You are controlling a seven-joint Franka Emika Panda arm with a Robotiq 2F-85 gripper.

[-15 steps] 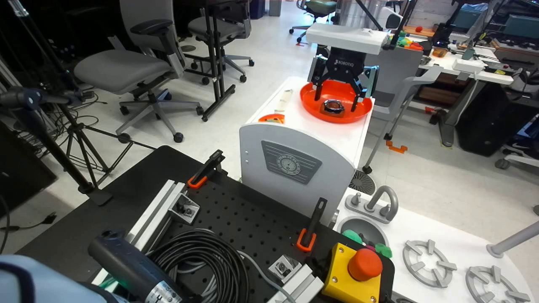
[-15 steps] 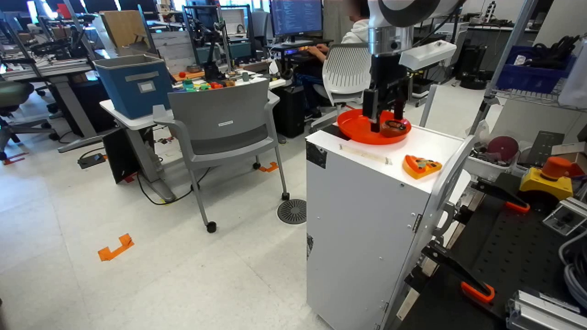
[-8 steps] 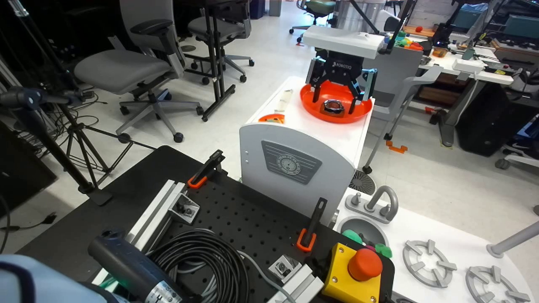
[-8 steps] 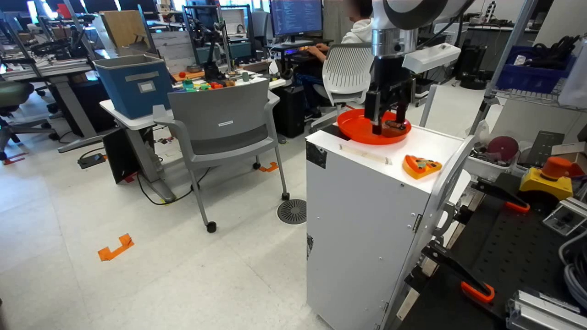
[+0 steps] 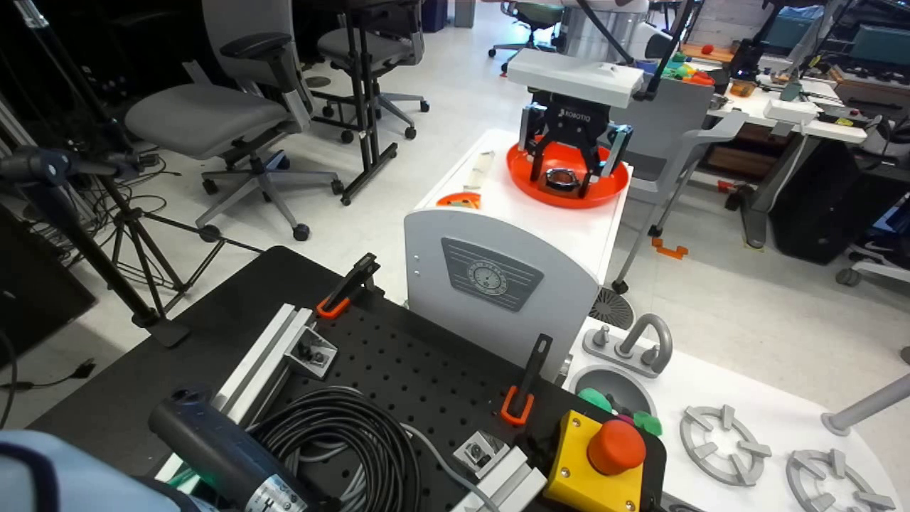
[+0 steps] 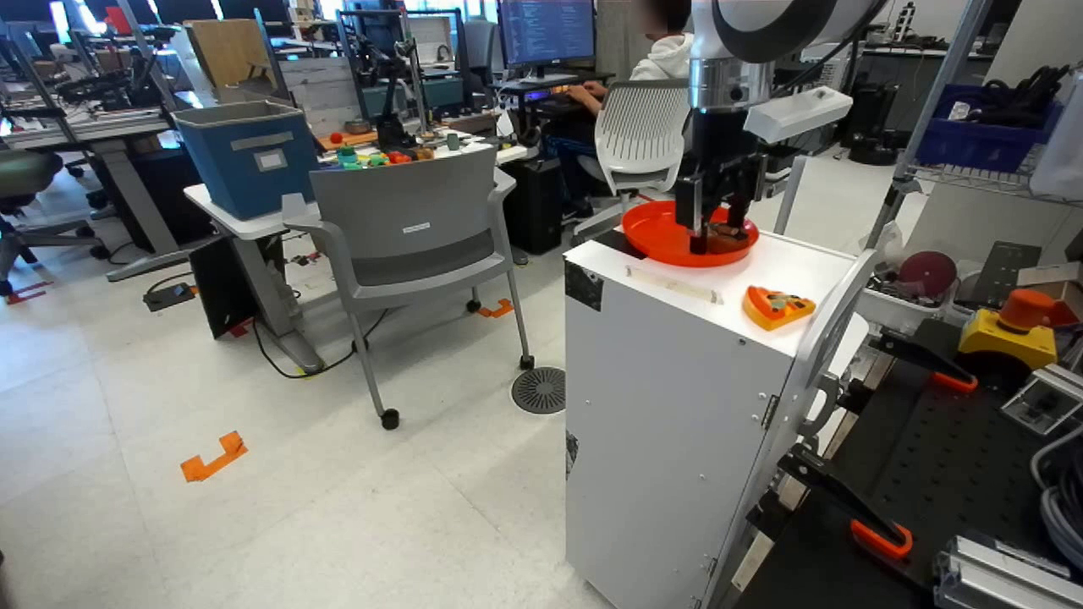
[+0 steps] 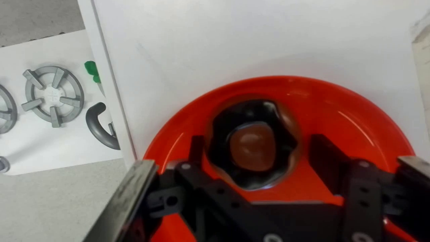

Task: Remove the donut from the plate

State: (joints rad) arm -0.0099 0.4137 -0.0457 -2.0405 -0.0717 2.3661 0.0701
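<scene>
The donut [image 7: 253,146], a brown ring with wavy dark glossy icing, lies in the orange-red plate [image 7: 356,124], near its rim in the wrist view. My gripper [image 7: 257,138] reaches down into the plate, its fingers on either side of the donut. A narrow strip of plate shows between the donut and one finger [image 7: 326,156]; the opposite finger [image 7: 197,148] is very close, and contact there cannot be told. In both exterior views the gripper [image 5: 559,185] stands low over the plate [image 6: 647,230], partly covering the donut [image 6: 726,243].
The plate sits on a white cabinet top [image 5: 561,224], with a toy pizza slice [image 6: 776,306] near the grey end panel [image 5: 498,263]. A toy stove burner [image 7: 53,95] and faucet [image 5: 647,341] lie beyond that panel. A grey chair [image 6: 415,224] stands beside the cabinet.
My gripper has come down into the plate around the donut, and its fingers have drawn closer together. The donut and plate have stayed in place.
</scene>
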